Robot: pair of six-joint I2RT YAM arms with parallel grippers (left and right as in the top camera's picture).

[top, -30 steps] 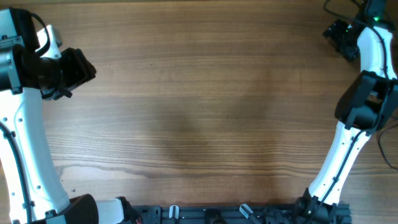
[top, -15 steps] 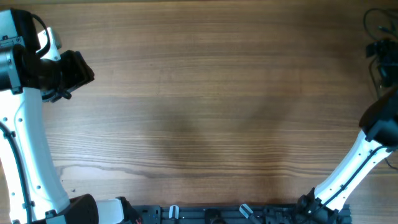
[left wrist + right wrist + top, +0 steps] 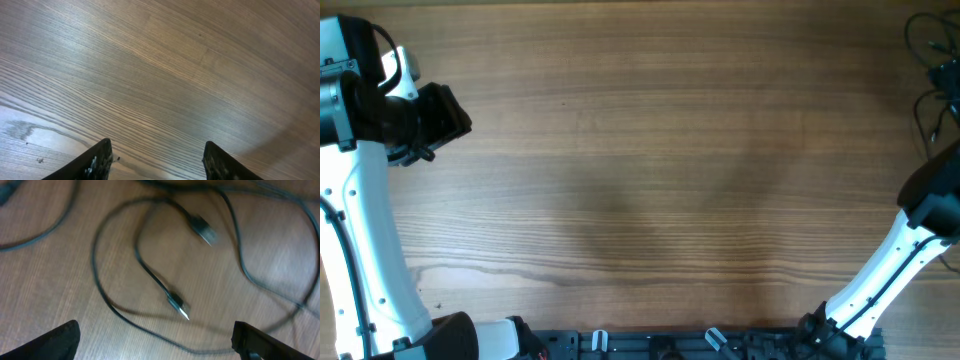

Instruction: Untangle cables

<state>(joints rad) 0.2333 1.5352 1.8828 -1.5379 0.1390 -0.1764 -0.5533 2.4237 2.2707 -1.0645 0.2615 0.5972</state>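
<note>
Position: the cables [image 3: 145, 270] lie in a loose heap at the upper right of the overhead frame, partly cut by the picture's edge. In the right wrist view they fill the frame as overlapping loops on the wooden table [image 3: 650, 180]. Two free ends show there: a small plug [image 3: 177, 303] near the centre and a larger plug [image 3: 202, 230] above it (both blurred, type not legible). The right gripper [image 3: 155, 340] hangs over this heap with jaws wide and nothing between them. The left gripper [image 3: 160, 162], at the upper left of the overhead frame, is only part open and empty over bare wood, well apart from the cables. Assessment: the step in hand appears to be the first approach, and no strand is yet taken. Recommendation: descend on a free end, not on a crossing, so that only one strand is closed on. The small plug's lead looks the clearest choice. Draw it slowly toward the open centre of the table, and bring the left gripper across to pin the remainder.
</note>
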